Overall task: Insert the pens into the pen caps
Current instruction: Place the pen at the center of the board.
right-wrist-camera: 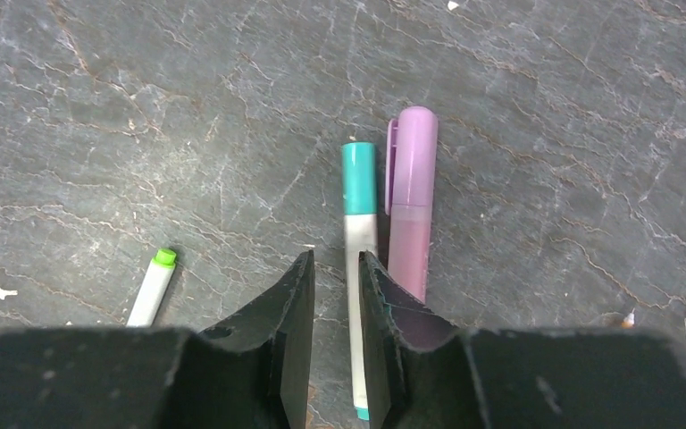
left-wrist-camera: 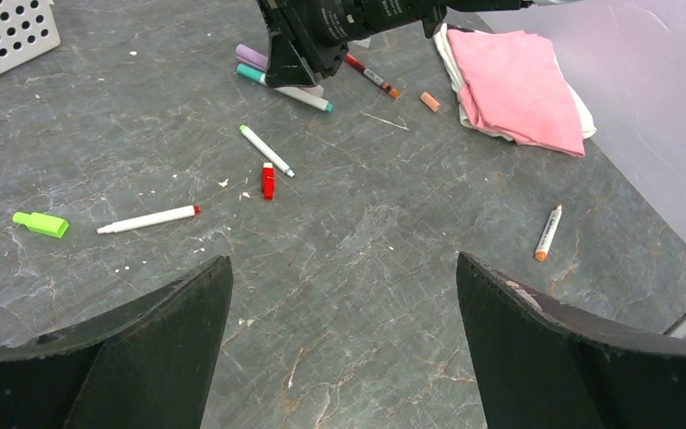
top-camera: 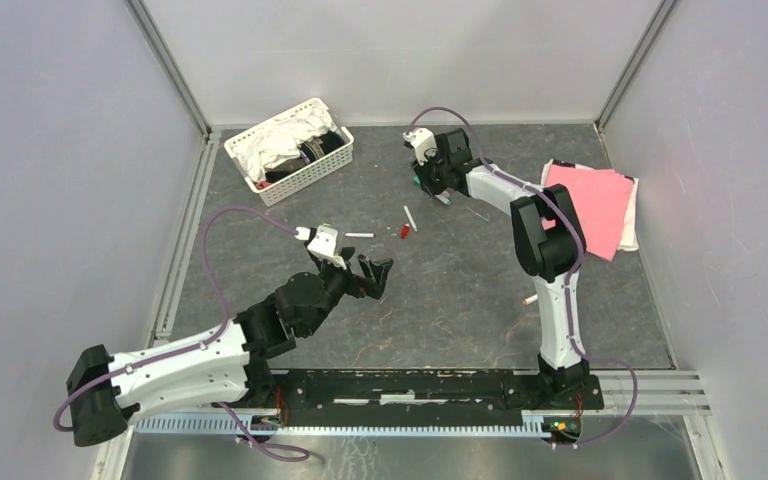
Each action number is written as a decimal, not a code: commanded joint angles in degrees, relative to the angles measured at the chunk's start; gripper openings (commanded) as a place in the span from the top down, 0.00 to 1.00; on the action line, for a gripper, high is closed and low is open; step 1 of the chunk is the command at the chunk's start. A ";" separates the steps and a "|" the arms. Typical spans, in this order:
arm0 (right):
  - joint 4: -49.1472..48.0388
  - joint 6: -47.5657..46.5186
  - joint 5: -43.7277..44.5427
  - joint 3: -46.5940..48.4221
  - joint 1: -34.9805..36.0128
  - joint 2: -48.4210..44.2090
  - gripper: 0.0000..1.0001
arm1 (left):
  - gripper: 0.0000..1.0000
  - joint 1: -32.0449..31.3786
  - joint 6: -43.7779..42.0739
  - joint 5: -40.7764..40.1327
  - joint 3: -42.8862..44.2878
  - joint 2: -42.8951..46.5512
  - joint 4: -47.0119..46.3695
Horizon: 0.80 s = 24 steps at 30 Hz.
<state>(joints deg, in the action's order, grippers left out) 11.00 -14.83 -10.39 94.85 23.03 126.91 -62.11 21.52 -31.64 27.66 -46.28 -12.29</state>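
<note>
Plainly, wrist views alone: teal pen (right-wrist-camera: 360, 223) beside purple pen (right-wrist-camera: 411, 197); right pincer (right-wrist-camera: 335, 259) barely ajar, left pincer (left-wrist-camera: 341, 257) wide open.

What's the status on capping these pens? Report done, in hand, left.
Done: the teal pen and purple pen lie capped, side by side. In hand: nothing; the right gripper stands slightly open over the teal pen, the left gripper wide open and empty. Left: the green-tipped pen and green cap, red-tipped pen and red cap, orange-tipped pen and orange cap all lie apart, uncapped.
</note>
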 commanded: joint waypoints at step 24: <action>6.37 -12.96 -32.82 -20.49 -5.94 -34.54 0.51 | 0.01 1.89 3.00 5.01 -0.70 -2.16 -3.74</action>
<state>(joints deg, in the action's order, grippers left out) 13.19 -21.69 -35.59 76.99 18.68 97.97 -61.43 22.50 -28.56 27.22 -47.11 -12.69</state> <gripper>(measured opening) 0.484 0.985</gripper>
